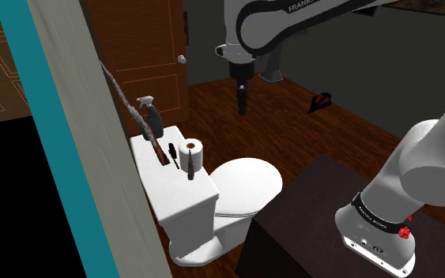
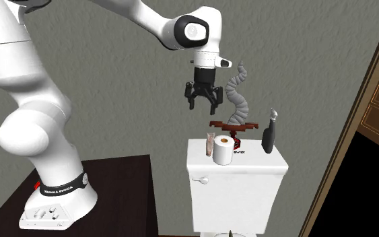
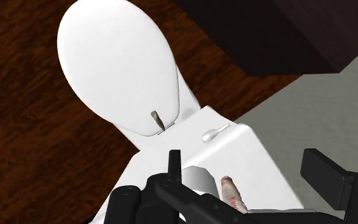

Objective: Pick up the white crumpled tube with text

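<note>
The crumpled tube (image 2: 209,145) is whitish-beige and stands on the white toilet tank lid (image 2: 248,163), at the end toward the second exterior view's left, right beside a toilet paper roll (image 2: 223,152). My black gripper (image 2: 203,102) hangs open in the air above that end of the tank, well clear of the tube. In the wrist view the tube (image 3: 231,194) shows with reddish marks next to the roll (image 3: 196,178), between my spread fingers (image 3: 330,178). In the shoulder view the gripper (image 1: 241,101) hovers above the toilet.
On the tank also stand a dark spray bottle (image 2: 269,133), a brown-red object (image 2: 233,126) and a grey twisted piece (image 2: 238,94). The toilet's closed lid (image 3: 117,63) and flush handle (image 3: 212,135) lie ahead. A grey wall backs the tank; the dark stand (image 1: 307,221) is close by.
</note>
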Motion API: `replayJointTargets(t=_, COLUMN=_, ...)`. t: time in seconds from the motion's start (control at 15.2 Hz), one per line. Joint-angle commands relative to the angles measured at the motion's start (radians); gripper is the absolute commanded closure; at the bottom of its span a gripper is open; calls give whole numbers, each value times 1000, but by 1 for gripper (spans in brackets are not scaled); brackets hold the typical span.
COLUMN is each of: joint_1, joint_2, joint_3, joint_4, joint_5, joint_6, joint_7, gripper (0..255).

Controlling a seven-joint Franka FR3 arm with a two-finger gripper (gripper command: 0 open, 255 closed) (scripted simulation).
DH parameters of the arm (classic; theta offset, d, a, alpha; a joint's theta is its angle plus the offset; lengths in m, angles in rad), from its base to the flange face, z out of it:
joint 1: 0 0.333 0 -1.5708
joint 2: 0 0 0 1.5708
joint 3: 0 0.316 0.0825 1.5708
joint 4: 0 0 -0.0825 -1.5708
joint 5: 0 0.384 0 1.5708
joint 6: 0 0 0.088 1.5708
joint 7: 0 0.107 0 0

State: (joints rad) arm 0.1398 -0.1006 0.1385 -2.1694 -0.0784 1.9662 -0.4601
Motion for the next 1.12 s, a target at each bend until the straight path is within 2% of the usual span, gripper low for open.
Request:
replayJointTargets(t=0.0, joint_1=14, joint_2=69, joint_3=15, joint_4=37, joint_5=-23, joint_6=29, joint_7=-22, gripper=0)
replayJointTargets(t=0.53, joint_1=77, joint_2=344, joint_3=65, joint_4=206, joint_5=-139, joint_6=108, joint_7=-89, gripper=0)
replayJointTargets(t=1.06, joint_1=167, joint_2=607, joint_3=92, joint_4=400, joint_5=-268, joint_6=144, joint_7=-155, gripper=0)
